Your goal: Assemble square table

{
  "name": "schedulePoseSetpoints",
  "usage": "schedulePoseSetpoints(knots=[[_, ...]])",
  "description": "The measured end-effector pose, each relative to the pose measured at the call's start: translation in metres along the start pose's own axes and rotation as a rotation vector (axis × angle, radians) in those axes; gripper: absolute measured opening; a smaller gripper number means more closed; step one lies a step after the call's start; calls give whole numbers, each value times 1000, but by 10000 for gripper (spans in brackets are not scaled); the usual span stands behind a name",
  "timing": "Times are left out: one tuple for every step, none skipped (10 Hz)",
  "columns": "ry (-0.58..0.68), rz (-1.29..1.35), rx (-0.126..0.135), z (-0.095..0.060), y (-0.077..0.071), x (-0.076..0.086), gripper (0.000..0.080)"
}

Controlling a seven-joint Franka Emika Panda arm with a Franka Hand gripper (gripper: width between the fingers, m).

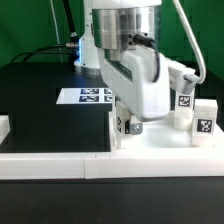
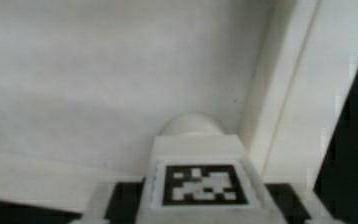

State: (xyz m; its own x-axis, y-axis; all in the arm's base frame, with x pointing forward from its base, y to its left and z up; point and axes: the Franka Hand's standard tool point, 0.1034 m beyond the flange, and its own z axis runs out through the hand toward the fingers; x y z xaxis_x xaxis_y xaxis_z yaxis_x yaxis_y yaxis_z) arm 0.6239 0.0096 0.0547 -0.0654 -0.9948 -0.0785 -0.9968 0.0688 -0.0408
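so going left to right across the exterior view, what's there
small white rail block at the far left edge → flat white marker board → tagged white leg under the gripper → two tagged white legs standing at right

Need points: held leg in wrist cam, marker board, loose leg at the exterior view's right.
held leg (image 2: 197, 175), wrist view, on its tagged face.
marker board (image 1: 88, 96), exterior view, on its printed top.
loose leg (image 1: 204, 115), exterior view, on its front face above the tag.

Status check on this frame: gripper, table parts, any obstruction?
Gripper shut on a tagged leg, low over the square tabletop. More legs stand loose at the exterior view's right. Nothing seen blocking.
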Motion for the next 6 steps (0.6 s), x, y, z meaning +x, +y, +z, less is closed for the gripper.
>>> schedulePoseSetpoints(knots=[[-22, 137, 13, 0, 0, 1, 274], [-43, 237, 17, 0, 0, 1, 274], [-47, 303, 19, 0, -1, 2, 274], [-47, 339, 18, 0, -1, 2, 274], [-46, 379, 17, 0, -1, 3, 274], [-42, 386, 17, 0, 0, 3, 275]])
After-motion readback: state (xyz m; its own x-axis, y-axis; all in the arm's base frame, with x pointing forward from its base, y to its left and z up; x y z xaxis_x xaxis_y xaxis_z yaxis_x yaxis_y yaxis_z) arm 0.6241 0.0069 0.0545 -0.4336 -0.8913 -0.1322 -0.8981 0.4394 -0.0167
